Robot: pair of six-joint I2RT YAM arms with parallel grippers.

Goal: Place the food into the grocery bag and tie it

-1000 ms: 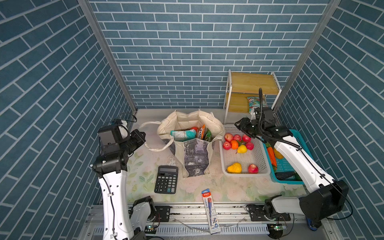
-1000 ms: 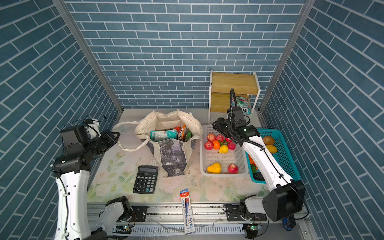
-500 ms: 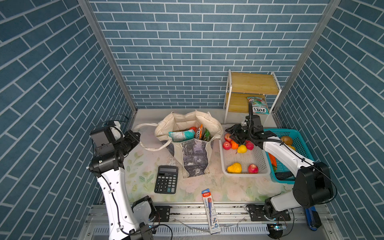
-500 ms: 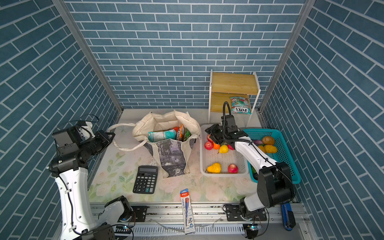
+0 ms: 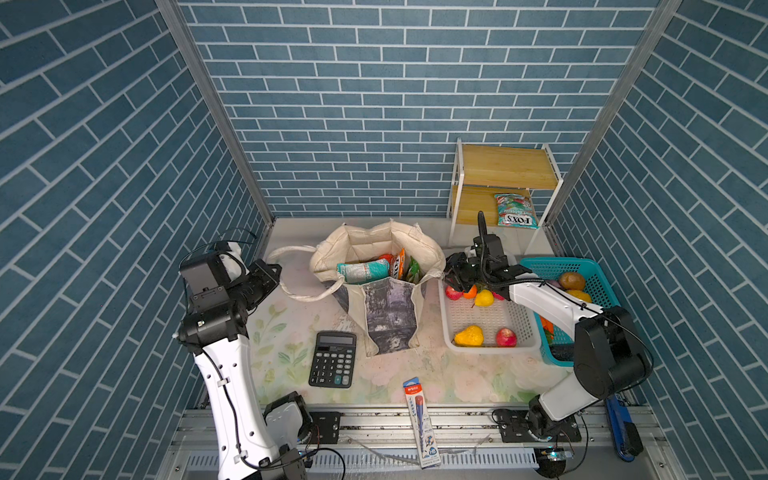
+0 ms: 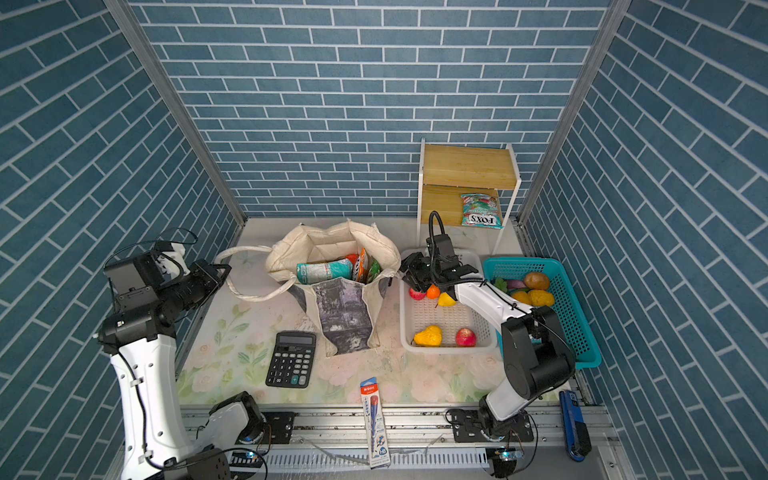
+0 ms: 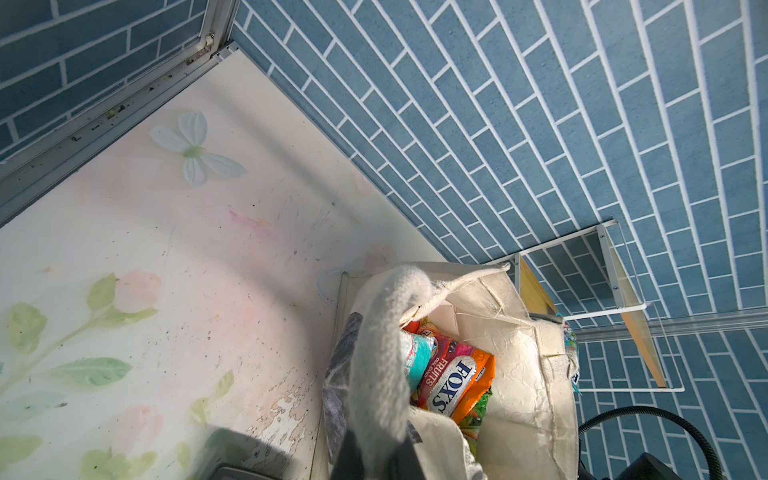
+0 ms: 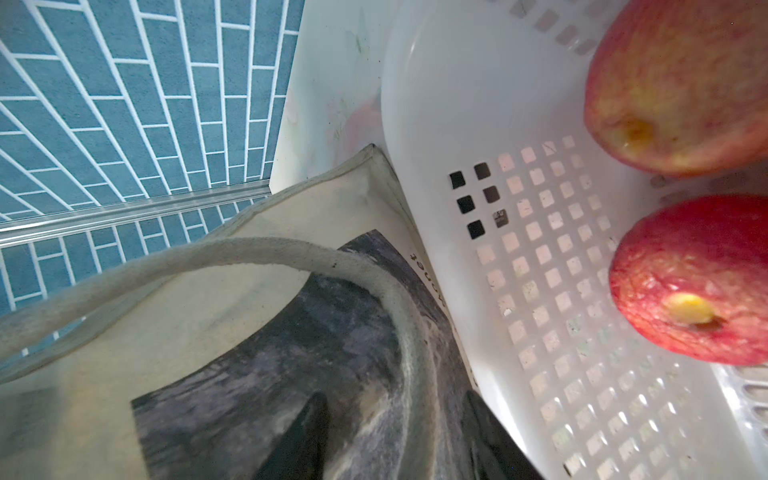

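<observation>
At the middle of the flower-printed tabletop (image 5: 457,374), the large cream canvas grocery bag (image 5: 390,320) with grey printed picture panels is stood open, and glossy teal, orange and green candy packets (image 5: 395,266) are seen inside it. The cream woven left strap handle (image 7: 378,353) is clamped in the closed left gripper (image 7: 376,461). The right gripper (image 8: 395,415) is set with its jaws parted either side of the cream right strap handle (image 8: 249,249), not closed on it.

A bad catch is judged possible. Where that strap lies flat on the canvas, panel fabric could be pinched with it. The white perforated plastic basket (image 8: 540,249) just beside could also be nudged and its two red apples (image 8: 698,282) rolled. The bag could be tipped if the left strap handle is pulled before the right one is secured.

The left arm is raised steeply from the front rail and bent toward the bag. The right arm is folded at the elbow and stretched low over the basket into the gap beside the bag.
</observation>
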